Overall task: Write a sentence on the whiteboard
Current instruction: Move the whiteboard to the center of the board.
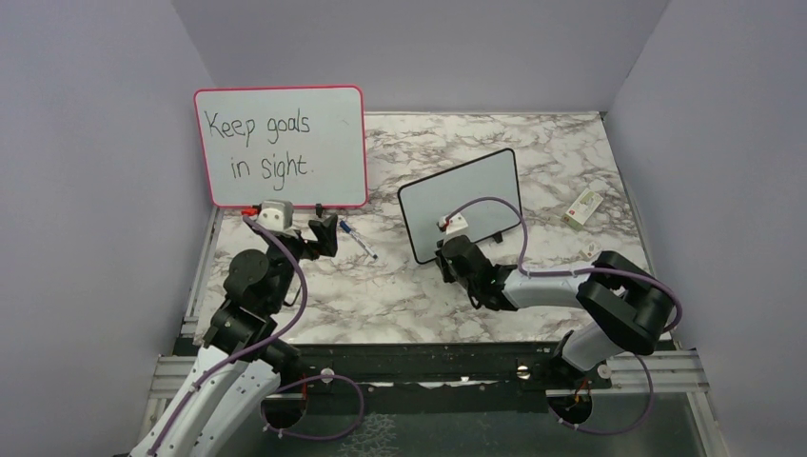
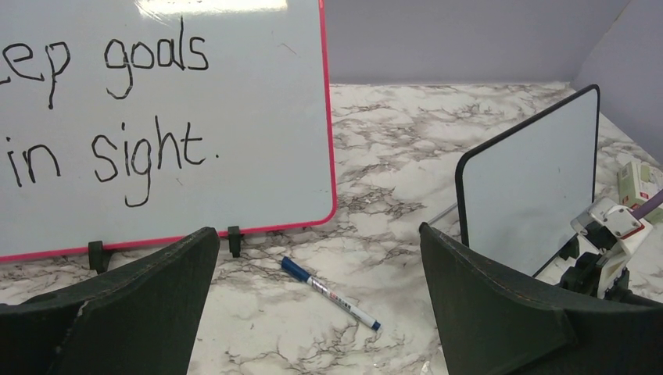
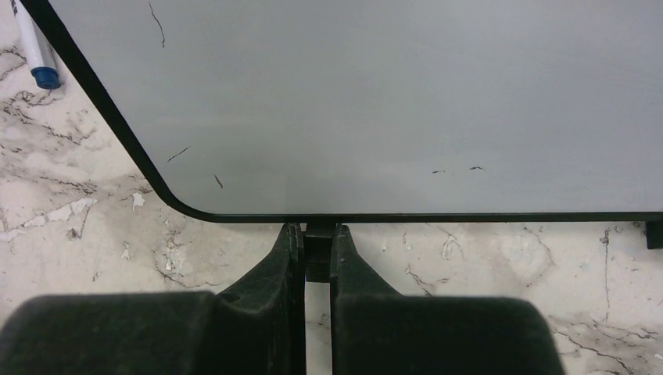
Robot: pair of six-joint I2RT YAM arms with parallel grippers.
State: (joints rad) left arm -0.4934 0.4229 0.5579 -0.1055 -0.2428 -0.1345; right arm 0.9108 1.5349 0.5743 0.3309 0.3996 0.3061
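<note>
At upper left stands a pink-framed board (image 1: 281, 148); below it the left gripper (image 2: 317, 234) gapes wide beside a blue-capped marker (image 1: 359, 240). At centre the whiteboard (image 1: 462, 195) stands upright, long axis running lower left to upper right, face toward the arms, the right gripper (image 3: 317, 232) pinched tight on its foot (image 3: 319, 254).

Top camera looks down; both low wrist cameras share the whiteboard (image 1: 460, 205).
</note>
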